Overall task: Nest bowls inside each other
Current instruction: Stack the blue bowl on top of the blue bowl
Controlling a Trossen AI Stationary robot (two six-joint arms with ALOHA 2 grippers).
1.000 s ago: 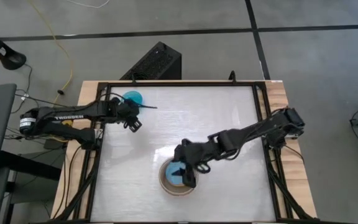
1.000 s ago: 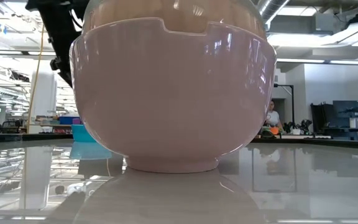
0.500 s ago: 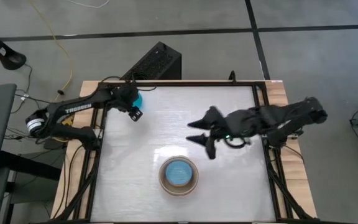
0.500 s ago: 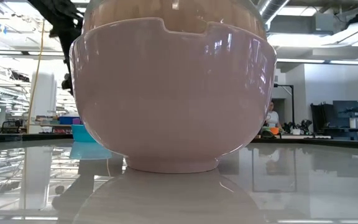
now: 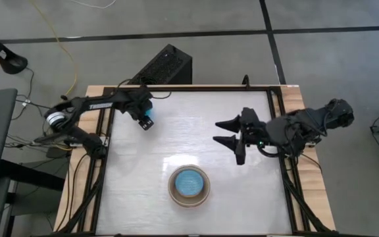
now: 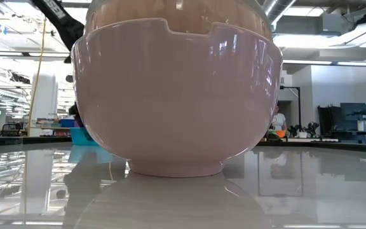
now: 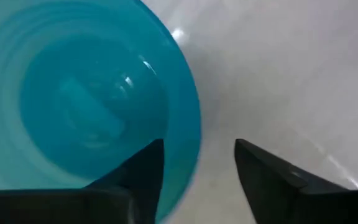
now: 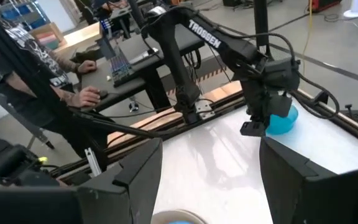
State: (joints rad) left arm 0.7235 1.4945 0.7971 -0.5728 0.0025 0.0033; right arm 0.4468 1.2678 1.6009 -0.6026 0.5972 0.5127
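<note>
A cyan bowl (image 7: 86, 106) stands on the table near its far left corner; it also shows in the low view (image 6: 82, 135). My left gripper (image 7: 197, 171) hangs over it, open and pointing steeply down, one finger over the bowl's inside and one outside its rim. Near the front middle stands a stack of nested bowls (image 5: 189, 186), pale pink outside (image 6: 176, 102), with a light blue bowl (image 5: 189, 182) innermost. My right gripper (image 5: 234, 133) is open, raised above the table to the right of the stack, and holds nothing. My left gripper comes from above with its fingers (image 7: 143, 171) on either side of the cyan bowl's rim (image 7: 194, 134), which passes between them. Whether either finger touches the wall I cannot tell. The bowl stands upright on the table.
A dark frame (image 5: 278, 131) runs along the table's edges. The nested stack fills most of the low view and hides the table behind it. Beyond the table's left side, people sit at desks (image 8: 73, 93). Bare tabletop (image 5: 189, 125) lies between the two grippers.
My right gripper has risen from over the stack and drawn back toward the table's right edge, tipping up to near level, still open; the light blue bowl stays in the stack. My left gripper has swung toward the far edge and sunk over the cyan bowl, which has kept its place.
</note>
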